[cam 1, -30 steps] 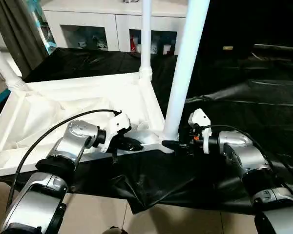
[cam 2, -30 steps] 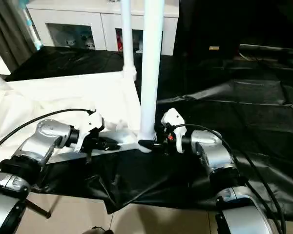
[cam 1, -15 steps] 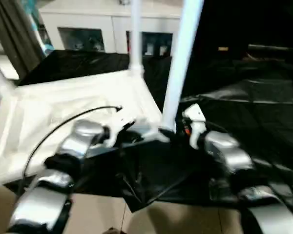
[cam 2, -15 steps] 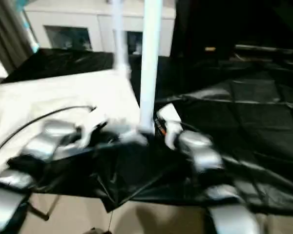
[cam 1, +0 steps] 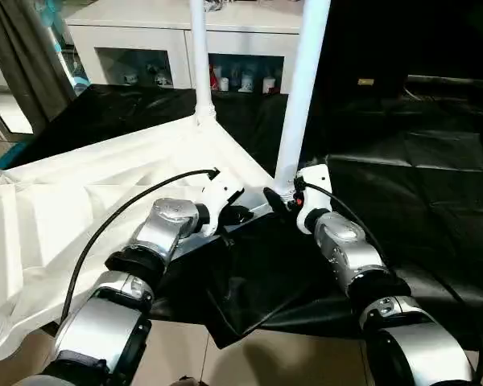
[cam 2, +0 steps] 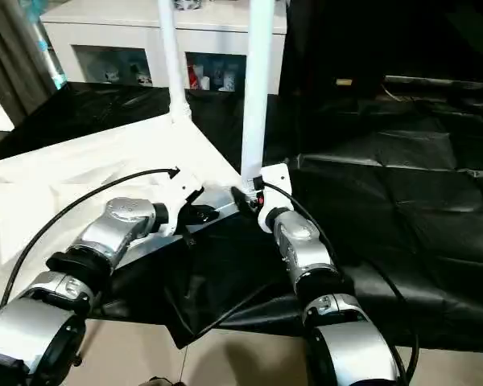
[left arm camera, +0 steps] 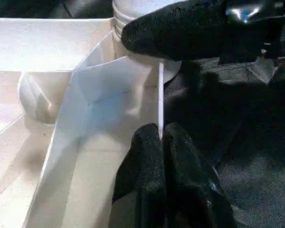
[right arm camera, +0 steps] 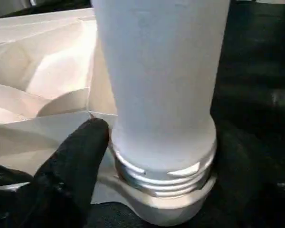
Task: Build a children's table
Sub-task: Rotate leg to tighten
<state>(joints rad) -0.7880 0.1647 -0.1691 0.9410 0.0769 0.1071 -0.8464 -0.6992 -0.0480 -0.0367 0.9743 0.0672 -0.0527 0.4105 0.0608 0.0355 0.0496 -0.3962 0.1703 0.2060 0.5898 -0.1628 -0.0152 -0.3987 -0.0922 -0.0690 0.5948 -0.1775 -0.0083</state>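
Note:
The children's table point(cam 1: 105, 173) lies upside down on black sheeting, ribbed underside up. One leg point(cam 1: 302, 88) stands in the near right corner socket and another leg point(cam 1: 198, 60) stands at the far corner. My left gripper point(left arm camera: 160, 137) is shut on the thin white rim just left of the near corner, also seen as left gripper point(cam 1: 243, 215). My right gripper point(cam 1: 280, 198) is open at the foot of the near leg point(right arm camera: 161, 85). One of its black fingers point(right arm camera: 78, 161) lies beside the threaded collar.
Black sheeting point(cam 1: 402, 185) covers the floor to the right and under the table. A white glass-door cabinet point(cam 1: 137, 48) stands behind. A grey curtain point(cam 1: 28, 56) hangs at the far left. Bare floor point(cam 1: 298, 354) shows at the near edge.
The table's near corner has slid away from me and the top has turned, carrying the far leg to the left. My left gripper keeps its hold on the rim and my right gripper stays at the leg's foot.

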